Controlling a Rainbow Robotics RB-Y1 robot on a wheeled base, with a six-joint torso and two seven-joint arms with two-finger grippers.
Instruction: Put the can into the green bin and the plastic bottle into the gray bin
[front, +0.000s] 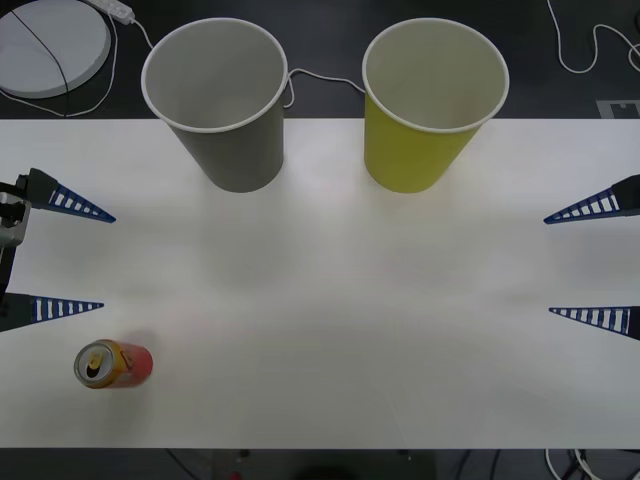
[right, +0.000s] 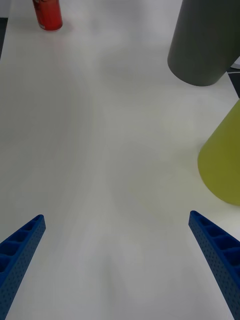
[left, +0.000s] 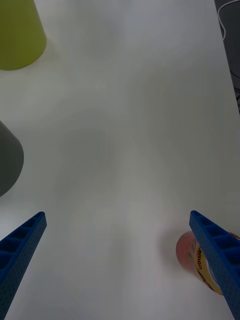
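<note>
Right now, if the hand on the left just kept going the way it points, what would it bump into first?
Probably nothing. The left hand, open at the table's left edge, points across bare tabletop. The can stands just to its near side, the gray bin to the far side. Depth is hard to judge.

Left gripper (left: 117, 222) over the white table (left: 130, 125), jaws spread wide, nothing between them. Blue ribbed fingers (left: 20, 245) at the two corners. The can (left: 192, 255) stands upright on the table, partly hidden behind one finger, red and yellow with lettering. Green bin (left: 17, 35) and gray bin (left: 7, 165) stand well apart from the can, each cut off by the frame edge.
</note>
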